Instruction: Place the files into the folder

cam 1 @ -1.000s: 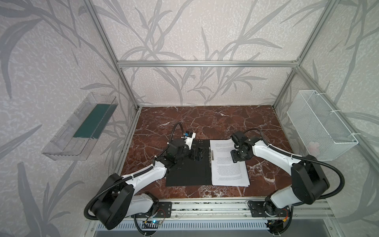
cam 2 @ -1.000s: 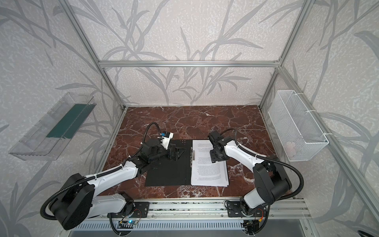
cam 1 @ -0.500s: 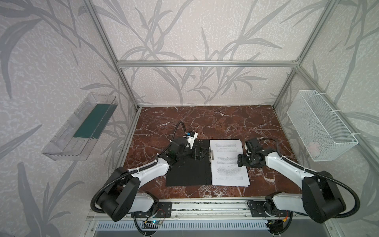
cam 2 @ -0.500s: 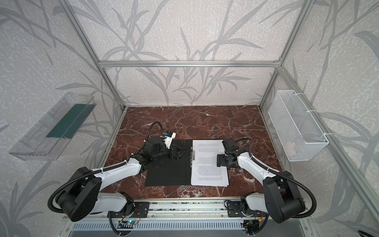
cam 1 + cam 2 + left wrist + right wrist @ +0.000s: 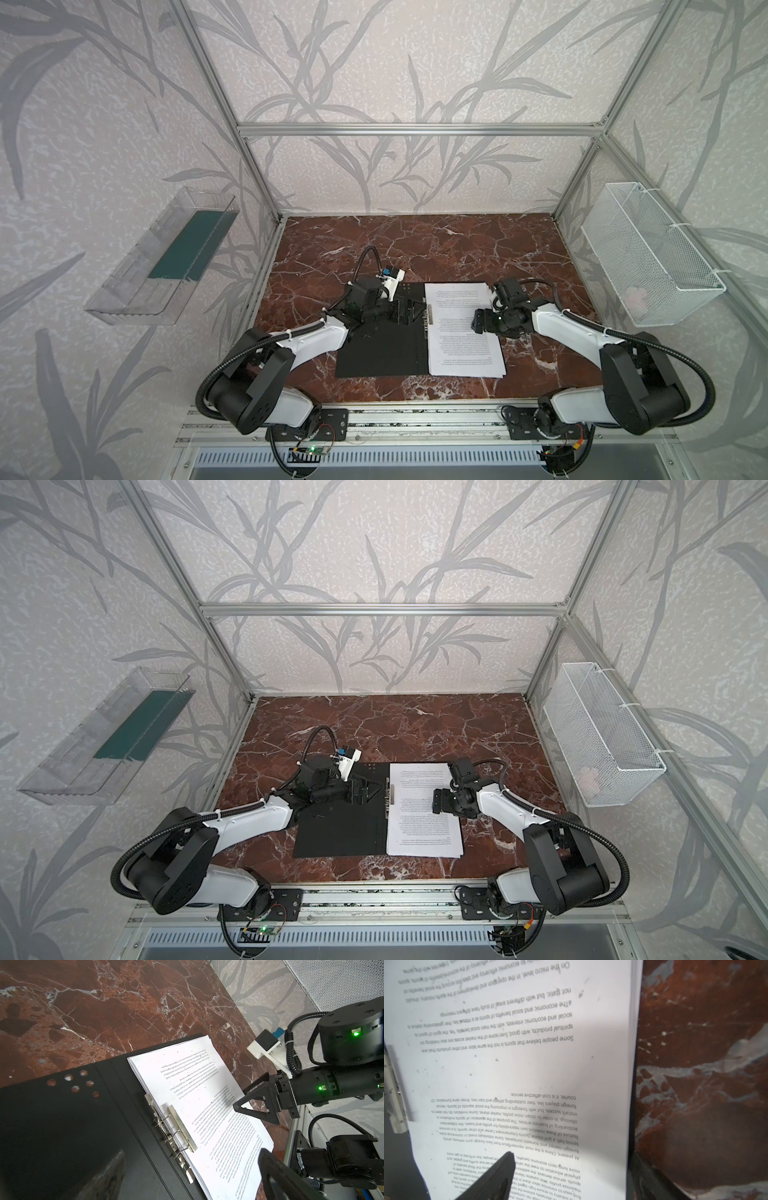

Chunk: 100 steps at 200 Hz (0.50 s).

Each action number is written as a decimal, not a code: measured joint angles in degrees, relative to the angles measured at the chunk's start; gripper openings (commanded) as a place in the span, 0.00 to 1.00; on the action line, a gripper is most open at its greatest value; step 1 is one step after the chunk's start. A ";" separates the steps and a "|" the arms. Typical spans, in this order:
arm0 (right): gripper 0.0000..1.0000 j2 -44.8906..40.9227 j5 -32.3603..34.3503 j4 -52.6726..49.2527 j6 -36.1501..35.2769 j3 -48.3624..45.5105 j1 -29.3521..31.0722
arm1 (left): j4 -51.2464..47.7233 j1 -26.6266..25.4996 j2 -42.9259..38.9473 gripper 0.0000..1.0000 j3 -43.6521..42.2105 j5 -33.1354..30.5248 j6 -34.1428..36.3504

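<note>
The folder (image 5: 382, 353) (image 5: 340, 833) lies open on the marble table, black inside up. The files (image 5: 457, 332) (image 5: 419, 820), a stack of white printed sheets, rest on its right half. A metal clip (image 5: 180, 1128) at the spine lies across their inner edge. My left gripper (image 5: 409, 311) (image 5: 365, 791) hovers open over the folder's left half near the spine; its fingers (image 5: 108, 1176) frame the clip in the left wrist view. At the files' right edge my right gripper (image 5: 478, 322) (image 5: 242, 1098) is open, one finger (image 5: 496, 1176) over the page, holding nothing.
A clear plastic tray (image 5: 166, 257) with a green base hangs on the left wall. A white wire mesh basket (image 5: 648, 253) hangs on the right wall. Aluminium frame posts stand at the corners and a rail (image 5: 415, 419) runs along the front edge. Bare marble (image 5: 706, 1084) borders the files.
The right gripper has turned a little at the right edge of the files, its jaws wider than a second ago. The left arm has barely moved.
</note>
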 measured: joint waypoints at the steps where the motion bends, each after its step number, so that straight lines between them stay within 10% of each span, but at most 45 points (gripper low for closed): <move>1: 0.87 0.00 -0.04 0.00 0.00 0.00 0.02 | 0.09 0.02 0.09 0.99 0.02 0.00 0.00; 100: 0.88 0.00 0.68 0.31 0.26 0.00 0.39 | 1.92 1.14 2.71 0.99 0.13 1.97 -1.75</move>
